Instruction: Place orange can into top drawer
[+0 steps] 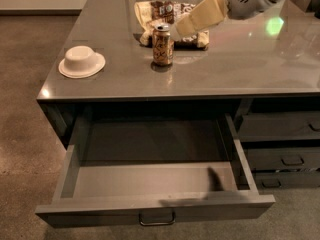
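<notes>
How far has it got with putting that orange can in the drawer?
Early stage. Done: the top drawer is pulled wide open, with no can in it. In hand: the gripper hovers close to the upper right of the orange can, which stands upright on the countertop in front of the snack bag. Left: gripping the can, lifting it, and setting it inside the drawer.
</notes>
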Available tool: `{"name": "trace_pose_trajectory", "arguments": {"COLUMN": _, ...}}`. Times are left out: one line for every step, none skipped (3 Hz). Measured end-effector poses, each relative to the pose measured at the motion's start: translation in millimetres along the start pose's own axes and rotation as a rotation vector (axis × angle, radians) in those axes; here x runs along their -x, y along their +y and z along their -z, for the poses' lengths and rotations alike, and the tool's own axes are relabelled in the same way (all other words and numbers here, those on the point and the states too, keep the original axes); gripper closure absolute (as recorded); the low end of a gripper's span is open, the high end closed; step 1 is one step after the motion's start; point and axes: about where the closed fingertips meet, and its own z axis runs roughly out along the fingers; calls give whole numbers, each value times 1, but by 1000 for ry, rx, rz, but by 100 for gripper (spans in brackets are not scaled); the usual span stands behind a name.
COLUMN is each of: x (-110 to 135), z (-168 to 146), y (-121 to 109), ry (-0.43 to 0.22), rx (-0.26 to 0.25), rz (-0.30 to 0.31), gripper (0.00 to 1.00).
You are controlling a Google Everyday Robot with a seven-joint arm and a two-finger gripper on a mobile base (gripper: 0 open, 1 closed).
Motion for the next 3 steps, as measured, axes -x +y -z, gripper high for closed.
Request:
{"name": "trace_pose_trajectory", "arguments": {"x": 0, "z": 0, "y": 0, "ry": 0, "rx": 0, "rz": 0, "gripper": 0}}
{"name": "trace_pose_trajectory", "arguments": {"x": 5, "z": -3, "y": -2, "ry": -59, "rx": 2, "rz": -17, "gripper": 0}}
{"name": "trace_pose_trajectory", "arguments": {"x": 23, "z": -28, "y": -15, "ry": -185, "rx": 25, "rz": -42, "gripper": 0}}
